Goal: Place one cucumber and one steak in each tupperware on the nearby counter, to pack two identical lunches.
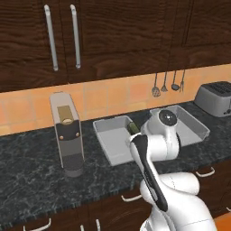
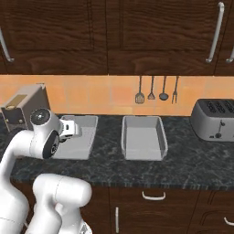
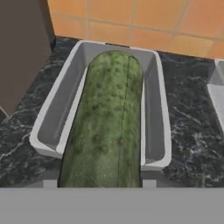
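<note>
Looking from the left base view, the arm reaches over the counter (image 1: 36,176) with its hand above the near tupperware (image 1: 110,140); a dark green tip of the cucumber (image 1: 133,127) pokes out just past the wrist, over that tray. The second tupperware (image 1: 191,126) lies beside the hand on the far side, apparently empty as far as it shows. A coffee machine (image 1: 66,135) stands on the hand's other side, a toaster (image 1: 215,98) further off.

From the right base view, the hand hangs over the tray next to the coffee machine, and the other tray's floor is bare. No steak is visible on the counter here.

Along the hand view, the cucumber fills the middle, held lengthwise between the fingers, directly above the open tray beneath. I judge the gripper closed around it, though the fingertips are hidden behind it.

So the first cucumber is about to go in; the other cucumber and both steaks seem left to do.
</note>
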